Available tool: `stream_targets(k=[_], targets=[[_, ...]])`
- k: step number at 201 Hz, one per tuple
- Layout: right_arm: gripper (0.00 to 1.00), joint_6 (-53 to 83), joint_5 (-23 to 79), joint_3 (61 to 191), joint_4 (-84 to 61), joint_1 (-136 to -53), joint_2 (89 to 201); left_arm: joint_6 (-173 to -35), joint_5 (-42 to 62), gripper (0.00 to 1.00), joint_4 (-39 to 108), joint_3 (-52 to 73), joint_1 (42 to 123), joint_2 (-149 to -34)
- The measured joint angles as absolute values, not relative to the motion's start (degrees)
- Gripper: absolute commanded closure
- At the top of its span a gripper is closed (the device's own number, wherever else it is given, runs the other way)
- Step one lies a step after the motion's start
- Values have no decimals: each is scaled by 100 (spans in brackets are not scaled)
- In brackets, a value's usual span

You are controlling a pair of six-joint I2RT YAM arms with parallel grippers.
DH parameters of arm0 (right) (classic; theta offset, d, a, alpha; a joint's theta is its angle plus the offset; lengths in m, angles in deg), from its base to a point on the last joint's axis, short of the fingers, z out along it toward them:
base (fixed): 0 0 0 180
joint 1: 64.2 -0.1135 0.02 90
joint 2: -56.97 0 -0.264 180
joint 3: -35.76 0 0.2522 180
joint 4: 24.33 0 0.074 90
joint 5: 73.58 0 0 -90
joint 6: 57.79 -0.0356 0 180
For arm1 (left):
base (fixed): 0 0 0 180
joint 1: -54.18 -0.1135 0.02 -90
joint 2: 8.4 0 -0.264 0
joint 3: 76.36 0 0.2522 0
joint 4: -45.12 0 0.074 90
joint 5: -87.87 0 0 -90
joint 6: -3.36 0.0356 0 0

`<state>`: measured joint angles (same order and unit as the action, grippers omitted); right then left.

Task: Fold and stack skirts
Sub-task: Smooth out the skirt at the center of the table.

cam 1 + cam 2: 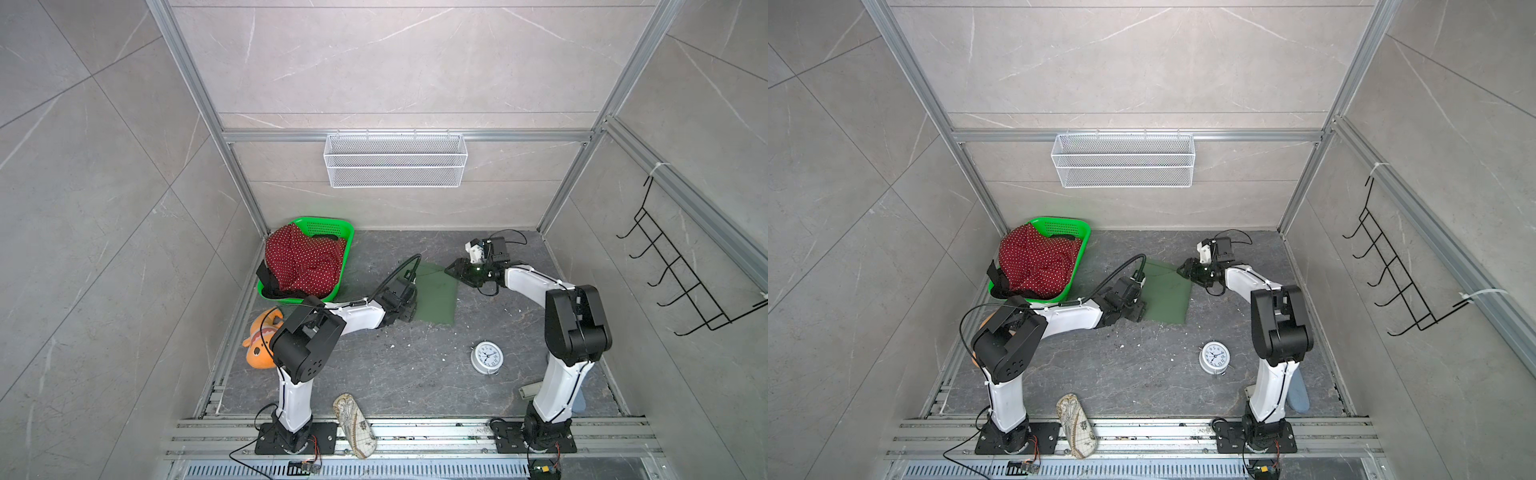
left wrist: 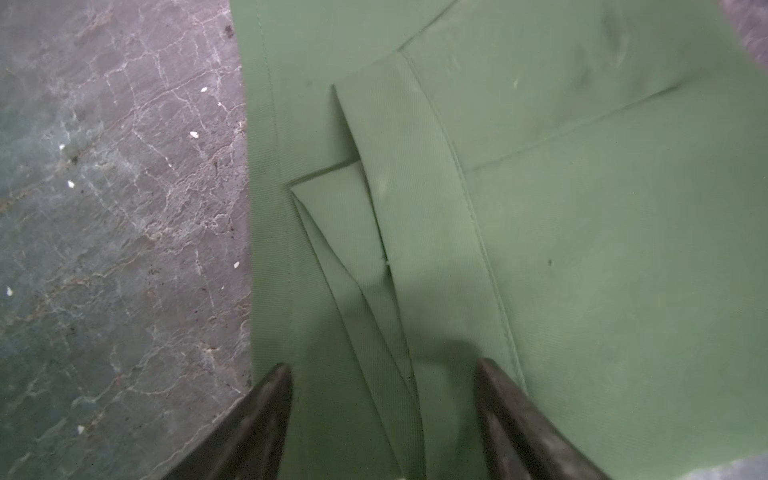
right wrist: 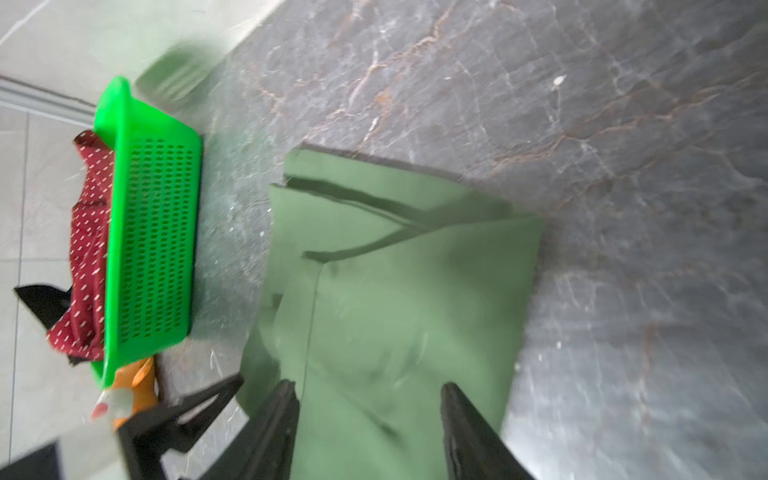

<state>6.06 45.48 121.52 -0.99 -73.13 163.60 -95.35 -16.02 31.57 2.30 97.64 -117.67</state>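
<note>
Both top views: mounted high over the front edge, facing steeply down, sharing the whole dark grey marbled desk (image 1: 415,374). Left wrist view: very near, facing down on the dark green cloth skirt (image 2: 582,249). Right wrist view: near, slanting, blurred; shares that skirt, plus the bright green perforated plastic basket (image 3: 153,232).

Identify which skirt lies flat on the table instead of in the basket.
The dark green skirt, spread flat on the table; the red polka-dot skirt and the black skirt are heaped in the bright green basket.
</note>
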Motion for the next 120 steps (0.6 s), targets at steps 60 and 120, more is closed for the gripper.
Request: stream_targets(k=[60, 120], targets=[[40, 1598, 3721, 11838, 347, -8252, 15533, -9883, -1290, 0, 3480, -49, 9412, -10657], [35, 2767, 2176, 12227, 1186, -9811, 15735, -10514, -1327, 0, 3730, -1175, 8556, -9070]])
